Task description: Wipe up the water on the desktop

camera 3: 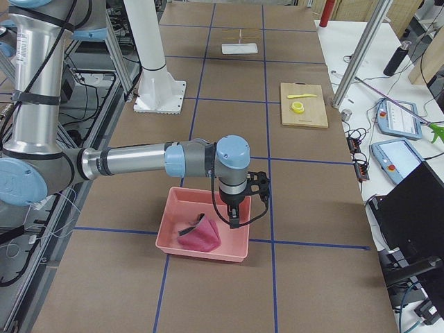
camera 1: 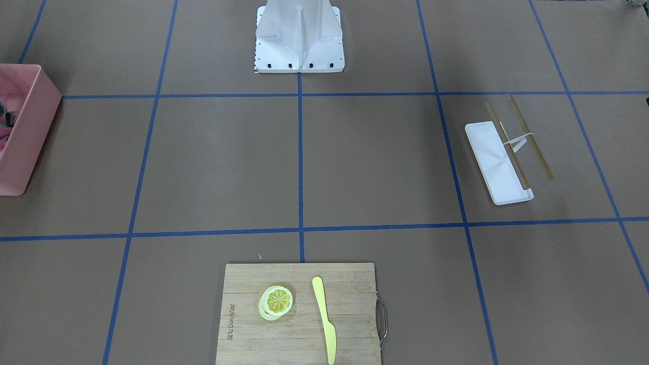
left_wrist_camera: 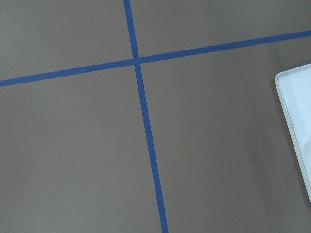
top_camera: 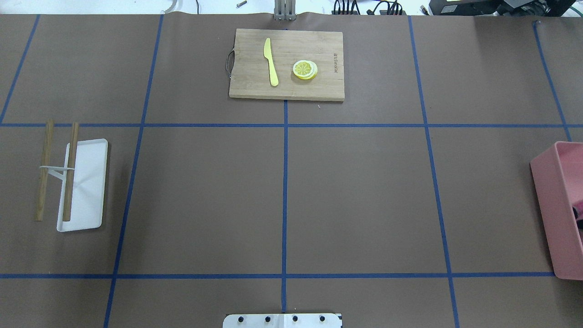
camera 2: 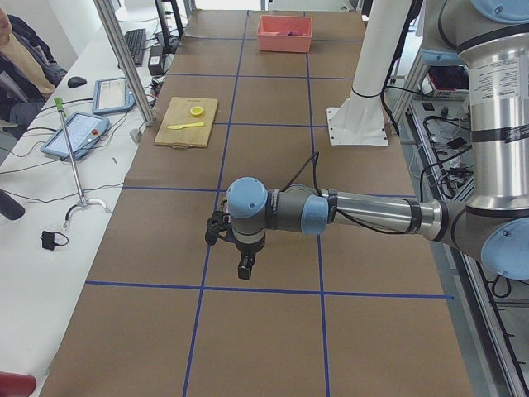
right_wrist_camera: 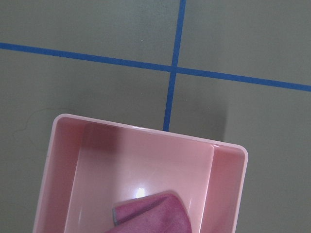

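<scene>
**Front-facing view.** We see the desktop (camera 1: 375,162), brown and crossed by blue tape lines. It bears a bamboo cutting board (camera 1: 350,304) with a yellow knife (camera 1: 323,314) and lemon slices (camera 1: 278,300), a white tray (camera 1: 489,152) with two wooden sticks (camera 1: 530,137) at it, and a pink bin (camera 1: 25,147).

**Overhead view.** We see the same layout from the robot's side.

**Left side view.** The left gripper (camera 2: 245,271) hangs above bare desktop, pointing down. We cannot tell how wide its jaws stand, but it holds nothing.

**Right side view.** The right gripper (camera 3: 234,220) hangs over the bin, with a pink cloth (camera 3: 198,236) lying below and beside it. We cannot judge its opening here either.

**Left wrist view.** Beneath the gripper lies desktop with a tape crossing, and the tray's corner is off to one side.

**Right wrist view.** Directly below the gripper we see the bin and cloth, with desktop beyond.
</scene>
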`<action>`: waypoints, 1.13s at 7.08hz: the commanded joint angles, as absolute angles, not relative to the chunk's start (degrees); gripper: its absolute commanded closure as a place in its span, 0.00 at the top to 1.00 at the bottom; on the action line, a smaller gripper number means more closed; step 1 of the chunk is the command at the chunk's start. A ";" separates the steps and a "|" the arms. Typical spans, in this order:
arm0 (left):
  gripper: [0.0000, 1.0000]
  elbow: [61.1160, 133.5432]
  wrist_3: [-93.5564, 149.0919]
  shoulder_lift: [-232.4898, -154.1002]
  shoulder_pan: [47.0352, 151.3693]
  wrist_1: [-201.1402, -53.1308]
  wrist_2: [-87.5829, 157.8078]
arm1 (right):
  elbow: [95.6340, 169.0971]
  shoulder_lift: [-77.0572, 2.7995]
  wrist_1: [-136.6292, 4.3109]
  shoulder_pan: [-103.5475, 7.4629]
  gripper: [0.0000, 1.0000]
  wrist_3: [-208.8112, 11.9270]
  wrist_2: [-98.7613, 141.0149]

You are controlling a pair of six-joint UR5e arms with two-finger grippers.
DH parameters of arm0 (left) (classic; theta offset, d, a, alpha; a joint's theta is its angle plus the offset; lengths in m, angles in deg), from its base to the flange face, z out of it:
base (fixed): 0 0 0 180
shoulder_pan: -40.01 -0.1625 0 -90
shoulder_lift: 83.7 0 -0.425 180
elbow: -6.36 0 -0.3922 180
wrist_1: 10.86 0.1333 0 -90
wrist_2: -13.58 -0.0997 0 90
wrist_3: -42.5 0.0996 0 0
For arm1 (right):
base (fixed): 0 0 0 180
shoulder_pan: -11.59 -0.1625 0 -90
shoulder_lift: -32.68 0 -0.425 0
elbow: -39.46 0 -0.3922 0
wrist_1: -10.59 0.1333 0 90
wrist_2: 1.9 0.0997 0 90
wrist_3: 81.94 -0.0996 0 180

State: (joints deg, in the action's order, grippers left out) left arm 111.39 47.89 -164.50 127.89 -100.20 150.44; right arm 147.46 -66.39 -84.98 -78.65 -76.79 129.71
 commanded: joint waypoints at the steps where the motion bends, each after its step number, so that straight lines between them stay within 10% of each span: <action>1: 0.98 112.00 48.12 -164.82 127.90 -100.33 150.25 | 147.92 -65.76 -85.04 -79.81 1.00 -76.84 129.76; 8: 0.98 108.84 48.21 -166.67 127.81 -106.91 150.69 | 144.96 -67.70 -85.04 -82.28 1.00 -75.53 131.00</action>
